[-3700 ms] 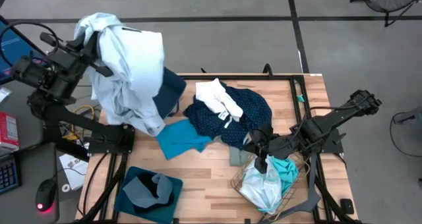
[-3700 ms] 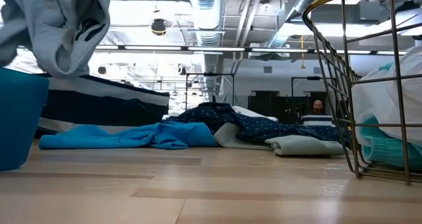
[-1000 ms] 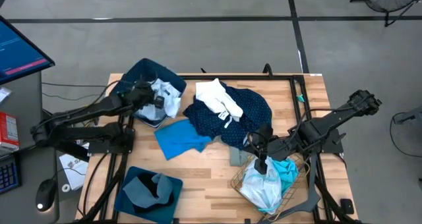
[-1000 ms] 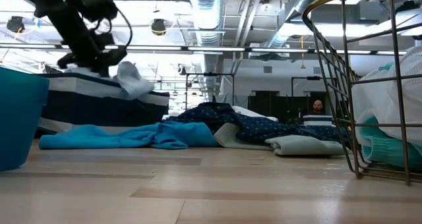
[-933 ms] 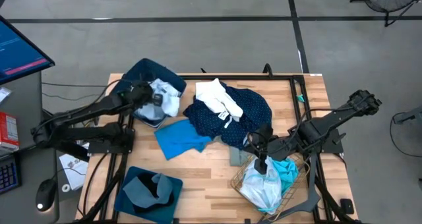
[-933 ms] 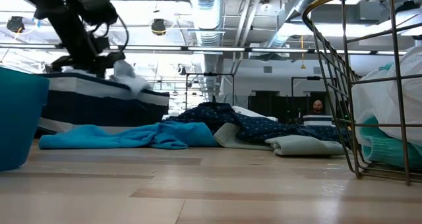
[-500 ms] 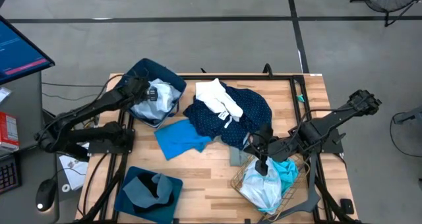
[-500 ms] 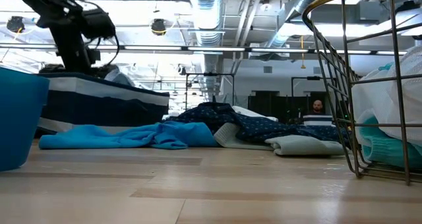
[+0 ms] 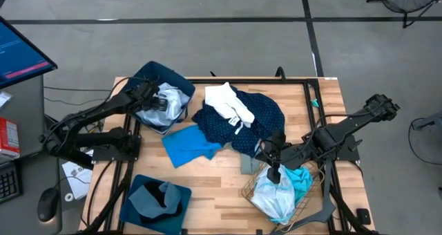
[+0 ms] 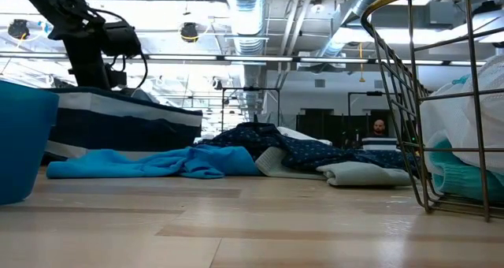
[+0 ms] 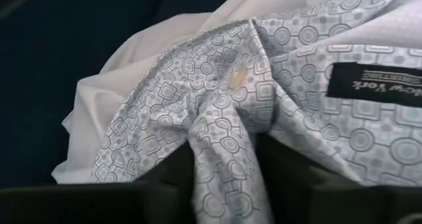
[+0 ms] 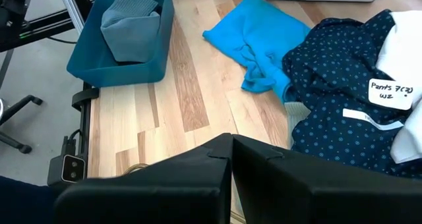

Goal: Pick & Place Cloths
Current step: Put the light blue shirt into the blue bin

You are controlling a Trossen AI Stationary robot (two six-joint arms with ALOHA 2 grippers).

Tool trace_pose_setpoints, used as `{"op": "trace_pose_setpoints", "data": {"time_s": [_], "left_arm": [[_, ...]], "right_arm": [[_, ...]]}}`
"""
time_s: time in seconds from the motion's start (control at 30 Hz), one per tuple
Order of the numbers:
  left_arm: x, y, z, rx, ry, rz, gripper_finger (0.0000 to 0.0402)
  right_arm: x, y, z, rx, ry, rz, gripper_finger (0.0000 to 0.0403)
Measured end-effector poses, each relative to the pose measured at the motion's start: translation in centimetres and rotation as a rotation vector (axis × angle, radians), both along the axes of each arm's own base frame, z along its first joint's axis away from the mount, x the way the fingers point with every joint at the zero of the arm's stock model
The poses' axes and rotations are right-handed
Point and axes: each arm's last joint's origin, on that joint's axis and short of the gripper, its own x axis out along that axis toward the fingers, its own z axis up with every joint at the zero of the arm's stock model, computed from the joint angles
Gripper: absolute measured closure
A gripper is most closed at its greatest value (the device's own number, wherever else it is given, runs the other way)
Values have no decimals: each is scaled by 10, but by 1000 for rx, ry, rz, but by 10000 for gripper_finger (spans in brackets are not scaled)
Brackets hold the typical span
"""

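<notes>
The pale blue-white shirt [image 9: 171,99] lies bunched in the dark blue bin [image 9: 153,72] at the table's far left corner. My left gripper [image 9: 157,101] reaches down into that bin, open, with a fold of the shirt [image 11: 224,165] between its fingers. On the table lie a cyan cloth [image 9: 190,145], a navy dotted cloth [image 9: 259,121] with a white one [image 9: 228,102] resting on it, and a grey piece [image 9: 250,164]. My right gripper [image 9: 273,167] hangs shut over the wire basket [image 9: 252,190], holding nothing. My left gripper comes slanting down from the table's left side. A fold of the shirt's patterned inner cloth [image 11: 221,135], beside the collar label [image 11: 376,84], lies between its parted fingers. Whether the fingers still press on it, I cannot tell. The shirt rests in the bin.
A teal bin [image 9: 138,211] with a grey cloth [image 9: 160,195] stands at the near left corner. The wire basket holds white [image 9: 273,197] and cyan [image 9: 298,180] cloths. Bare wood [image 9: 214,186] shows between the teal bin and the basket.
My left gripper has gone toward the table's far left corner and down into the dark blue bin. The shirt, which hung from my left gripper, now lies lower, inside the bin. My right arm has kept still.
</notes>
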Motion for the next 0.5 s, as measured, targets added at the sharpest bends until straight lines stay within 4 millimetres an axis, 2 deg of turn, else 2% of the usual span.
{"op": "trace_pose_setpoints", "data": {"time_s": [0.13,0.27,0.37,0.5], "left_arm": [[2,1,5,-15,-20,-41,195],[8,4,23,-2,-98,-76,139],[10,6,38,48,-131,-73,121],[8,7,59,124,-134,-41,118]], "right_arm": [[0,0,0,0,-1,0,397],[0,0,0,0,-1,-1,397],[0,0,0,0,-1,-1,397],[0,0,0,1,-1,-1,397]]}}
